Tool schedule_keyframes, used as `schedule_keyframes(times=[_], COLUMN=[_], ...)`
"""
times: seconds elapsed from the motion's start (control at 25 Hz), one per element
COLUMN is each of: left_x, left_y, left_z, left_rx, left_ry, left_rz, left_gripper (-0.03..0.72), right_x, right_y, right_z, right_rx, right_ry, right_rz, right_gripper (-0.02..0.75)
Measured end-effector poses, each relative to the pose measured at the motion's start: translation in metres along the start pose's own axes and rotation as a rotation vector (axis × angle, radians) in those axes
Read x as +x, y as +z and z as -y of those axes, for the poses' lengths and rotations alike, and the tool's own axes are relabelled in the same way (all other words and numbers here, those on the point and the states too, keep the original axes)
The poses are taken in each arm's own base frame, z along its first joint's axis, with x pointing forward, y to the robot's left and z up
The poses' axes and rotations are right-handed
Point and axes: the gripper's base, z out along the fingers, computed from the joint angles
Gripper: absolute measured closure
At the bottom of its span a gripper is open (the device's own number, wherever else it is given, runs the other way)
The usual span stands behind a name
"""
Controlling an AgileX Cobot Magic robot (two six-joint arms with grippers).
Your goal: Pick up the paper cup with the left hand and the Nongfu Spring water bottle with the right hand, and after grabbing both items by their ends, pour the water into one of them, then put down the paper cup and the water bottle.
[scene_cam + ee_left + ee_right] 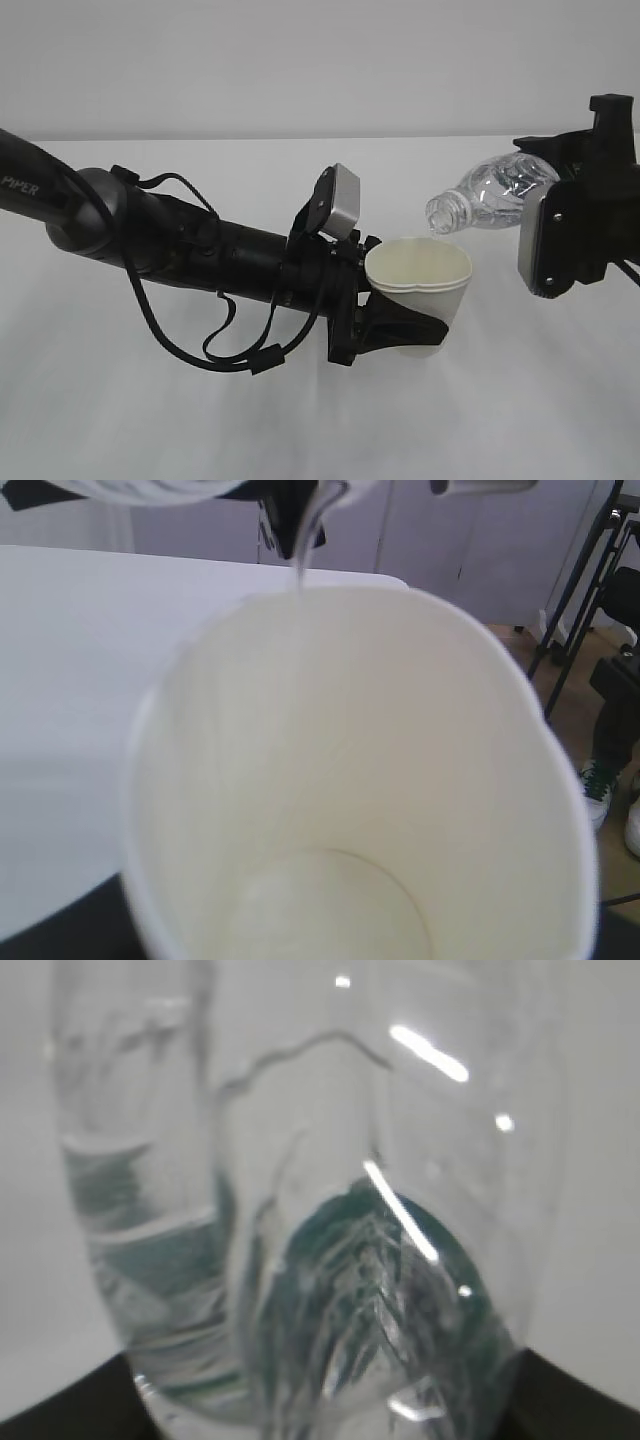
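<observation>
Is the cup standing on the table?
No, the paper cup is held up in the air by the left gripper, above the white table.

Left hand [400,320] reaches in from the left, above the table [520,420]; paper cup [420,290] sits at its tip, centre of scene, mouth tipped toward the near side. Right hand [575,225] enters from the right with the Nongfu Spring water bottle [490,195] lying near-horizontal, neck pointing left. Bottle mouth is just above the cup's right rim. Water [308,535] falls from the bottle into the cup.
</observation>
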Motion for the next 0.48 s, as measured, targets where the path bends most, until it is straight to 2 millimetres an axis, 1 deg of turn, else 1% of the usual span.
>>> schedule_keyframes(times=[0.24,0.48], left_x=[0.0000,0.0000], left_y=[0.0000,0.0000], left_z=[0.0000,0.0000], left_rx=[0.000,0.000], left_ry=[0.000,0.000], left_rz=[0.000,0.000], left_gripper=[0.249,0.249], right_x=[-0.0003,-0.0005], right_y=[-0.0003,-0.0017], right_z=[0.0005,0.0052], right_rx=[0.001,0.018], right_ry=[-0.005,-0.015], right_rz=[0.003,0.005], right_gripper=[0.328,0.328])
